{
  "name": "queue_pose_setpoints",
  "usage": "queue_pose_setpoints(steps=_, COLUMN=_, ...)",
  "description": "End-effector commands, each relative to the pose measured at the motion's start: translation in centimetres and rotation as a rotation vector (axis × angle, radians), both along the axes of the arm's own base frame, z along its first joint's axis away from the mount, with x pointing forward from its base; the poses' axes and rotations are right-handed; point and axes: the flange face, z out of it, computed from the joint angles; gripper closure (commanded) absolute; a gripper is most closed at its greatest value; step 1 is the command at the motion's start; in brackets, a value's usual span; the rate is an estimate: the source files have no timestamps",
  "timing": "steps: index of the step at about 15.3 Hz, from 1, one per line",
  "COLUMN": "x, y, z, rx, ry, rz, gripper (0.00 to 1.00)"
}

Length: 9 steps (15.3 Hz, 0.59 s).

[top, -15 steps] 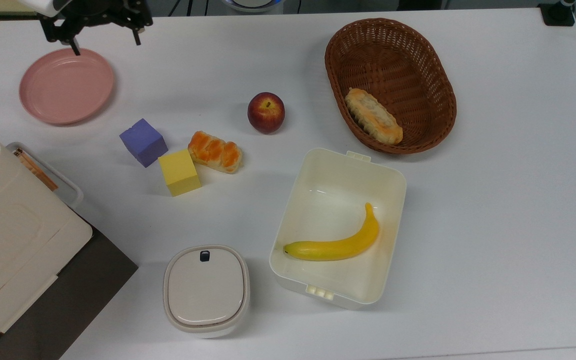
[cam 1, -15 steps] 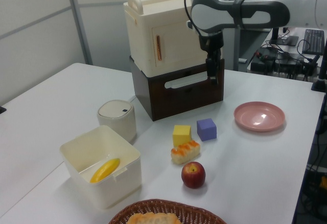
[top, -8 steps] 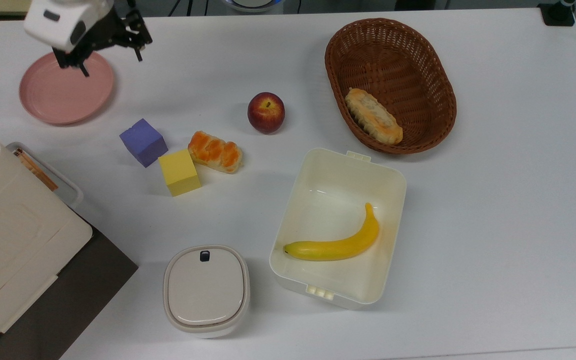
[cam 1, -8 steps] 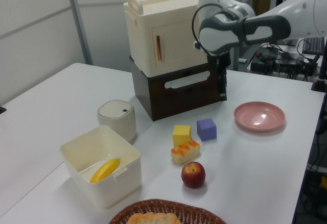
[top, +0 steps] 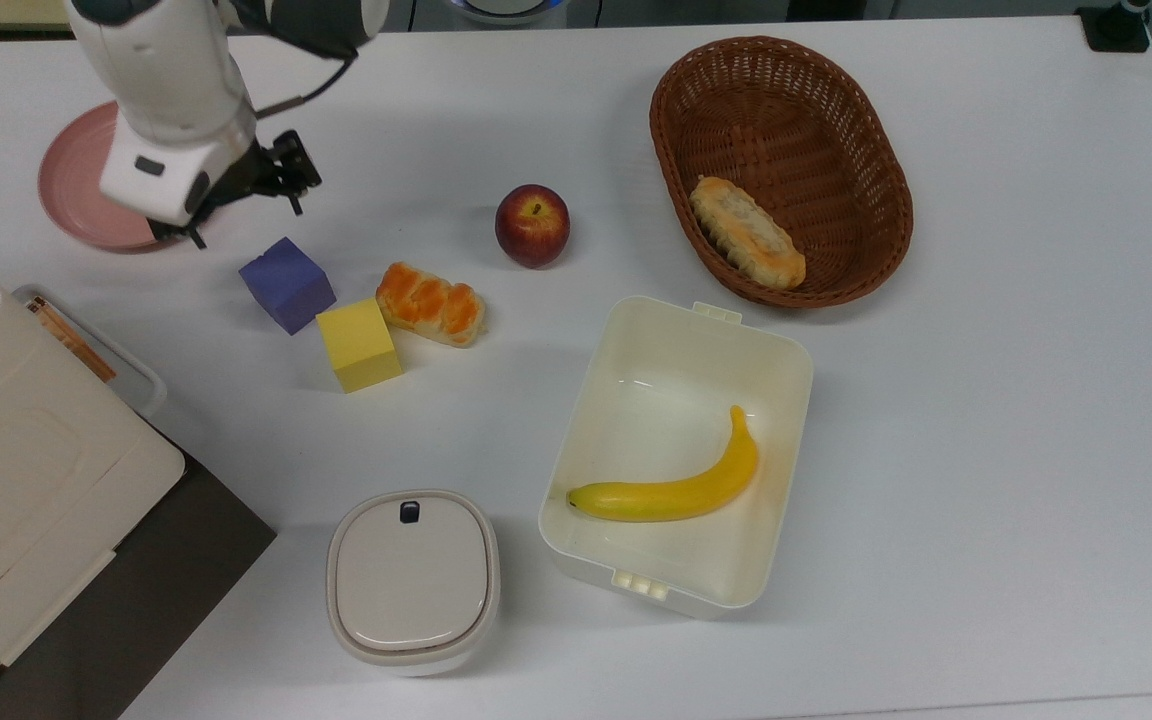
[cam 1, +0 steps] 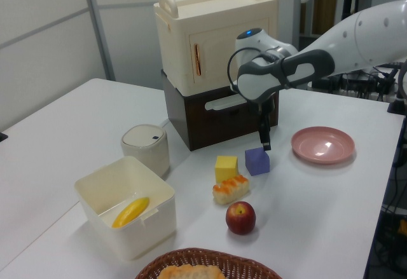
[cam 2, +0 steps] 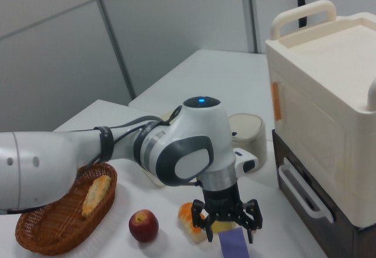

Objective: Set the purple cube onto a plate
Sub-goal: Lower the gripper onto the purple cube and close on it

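The arm's white wrist housing covers the right part of the pink plate [top: 71, 190] in the top view, so only its left rim and a lower sliver show.

In the right view, the purple cube [cam 2: 234, 245] is cut off by the bottom edge, and the gripper [cam 2: 228, 228] stands in front of the glazed bread roll [cam 2: 188, 220] and the yellow cube [cam 2: 223, 227] beside the purple cube.

In the left view, the wicker basket [cam 1: 210, 262] is cut by the bottom edge.

The cream cabinet [top: 6, 450], below the plate in the top view, runs off that picture's left edge.
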Motion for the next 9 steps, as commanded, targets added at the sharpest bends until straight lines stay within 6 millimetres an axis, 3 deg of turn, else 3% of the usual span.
queue_pose_setpoints(steps=1, x=1.0, y=1.3, z=-2.1, rx=0.015, ry=-0.01, rz=0.063, gripper=0.0)
queue_pose_setpoints(steps=4, x=1.8, y=2.7, z=-4.4, rx=0.028, ry=0.001, rz=0.088, gripper=0.0)
queue_pose_setpoints(steps=7, x=2.8, y=3.2, z=-4.9, rx=0.021, ry=-0.052, rz=0.097, gripper=0.0)
queue_pose_setpoints(steps=8, x=2.7, y=3.1, z=-4.8, rx=0.021, ry=-0.053, rz=0.095, gripper=0.04)
queue_pose_setpoints(steps=9, x=2.8, y=3.1, z=-4.7, rx=0.019, ry=-0.055, rz=0.096, gripper=0.17)
